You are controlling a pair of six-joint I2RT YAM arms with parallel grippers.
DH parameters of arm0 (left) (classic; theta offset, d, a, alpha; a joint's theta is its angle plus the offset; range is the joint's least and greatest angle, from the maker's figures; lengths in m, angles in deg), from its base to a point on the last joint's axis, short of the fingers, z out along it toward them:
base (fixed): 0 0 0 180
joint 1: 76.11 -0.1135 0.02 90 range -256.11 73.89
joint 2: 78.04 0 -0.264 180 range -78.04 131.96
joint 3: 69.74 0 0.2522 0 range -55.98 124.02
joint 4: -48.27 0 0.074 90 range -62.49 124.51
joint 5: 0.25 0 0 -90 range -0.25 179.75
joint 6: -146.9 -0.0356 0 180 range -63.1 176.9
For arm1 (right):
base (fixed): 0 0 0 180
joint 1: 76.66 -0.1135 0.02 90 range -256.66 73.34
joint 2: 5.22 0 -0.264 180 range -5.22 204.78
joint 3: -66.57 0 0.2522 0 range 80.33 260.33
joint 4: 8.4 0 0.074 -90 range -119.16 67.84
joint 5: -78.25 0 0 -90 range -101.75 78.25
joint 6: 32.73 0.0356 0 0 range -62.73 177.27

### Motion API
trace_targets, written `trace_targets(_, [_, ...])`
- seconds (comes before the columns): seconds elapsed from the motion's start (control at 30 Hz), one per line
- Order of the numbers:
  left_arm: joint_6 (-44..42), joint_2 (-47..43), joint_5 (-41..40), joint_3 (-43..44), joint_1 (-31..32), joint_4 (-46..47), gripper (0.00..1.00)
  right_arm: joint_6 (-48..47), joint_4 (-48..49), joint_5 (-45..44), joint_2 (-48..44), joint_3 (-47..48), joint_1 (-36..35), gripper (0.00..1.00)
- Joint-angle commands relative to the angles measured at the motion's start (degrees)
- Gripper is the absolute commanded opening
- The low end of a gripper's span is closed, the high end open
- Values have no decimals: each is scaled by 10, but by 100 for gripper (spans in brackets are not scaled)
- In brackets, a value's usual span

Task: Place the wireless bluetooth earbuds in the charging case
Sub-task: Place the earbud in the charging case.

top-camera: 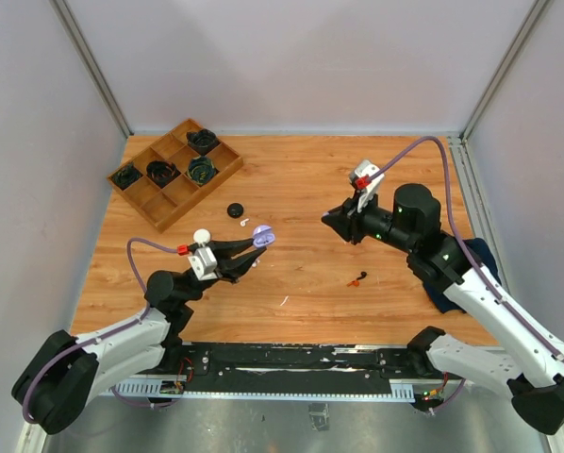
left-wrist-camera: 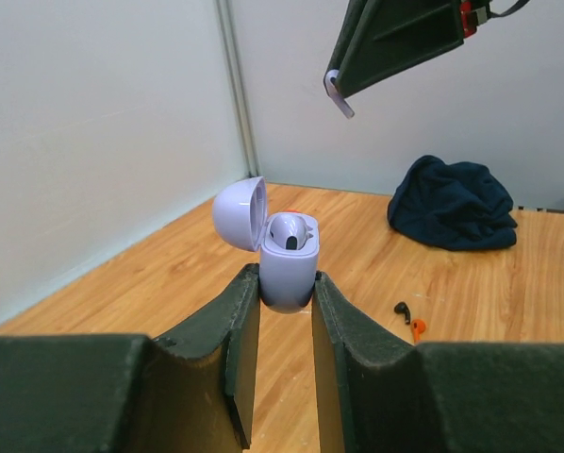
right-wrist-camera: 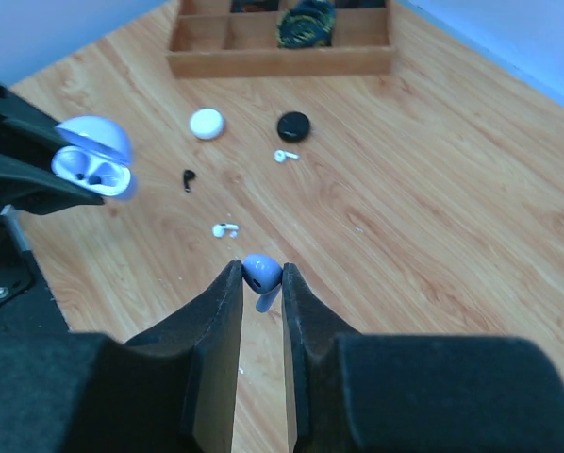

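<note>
Right wrist view: pale purple earbud [right-wrist-camera: 261, 273] pinched by its rounded head, stem hanging free below the tips, probably for entering a slot stem-first.
Right gripper [right-wrist-camera: 260, 276]: almost fully closed, clamped on that earbud, raised well above the table [right-wrist-camera: 433, 217] and aimed toward the other arm.
Charging case [left-wrist-camera: 287, 269]: pale purple, held in mid-air, lid flipped open and tilted back, mouth turned up; seemingly offered as a steady target.
Inside the case: one pale earbud [left-wrist-camera: 290, 232] seated in a slot; other slot too unclear to judge.
Left gripper [left-wrist-camera: 284, 285]: closed snugly around the lower body of the case, lid and opening left unobstructed.
Gap: earbud and case well apart, not yet lined up.
Loose on the wood: black earbud [left-wrist-camera: 402, 308] just beside orange earbud [left-wrist-camera: 418, 327]; white earbuds [right-wrist-camera: 225, 228] near a white round case [right-wrist-camera: 207, 123] and a black round case [right-wrist-camera: 293, 125].
Far corner: wooden tray [right-wrist-camera: 282, 62] holding coiled cables.
Right edge: crumpled dark blue cloth [left-wrist-camera: 452, 203], apart from the work.
</note>
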Motion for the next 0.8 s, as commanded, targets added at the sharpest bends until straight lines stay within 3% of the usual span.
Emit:
trace_targets(0.0, [16, 4, 34, 36, 4, 22, 0, 17, 96, 41, -24, -22, -32, 20])
trace_targets(0.53, [94, 67, 62, 41, 4, 135, 0, -15, 288, 78, -11, -83, -136, 21])
trace_targets(0.77, [114, 85, 63, 44, 4, 164, 0, -38, 321, 77, 20, -90, -161, 21])
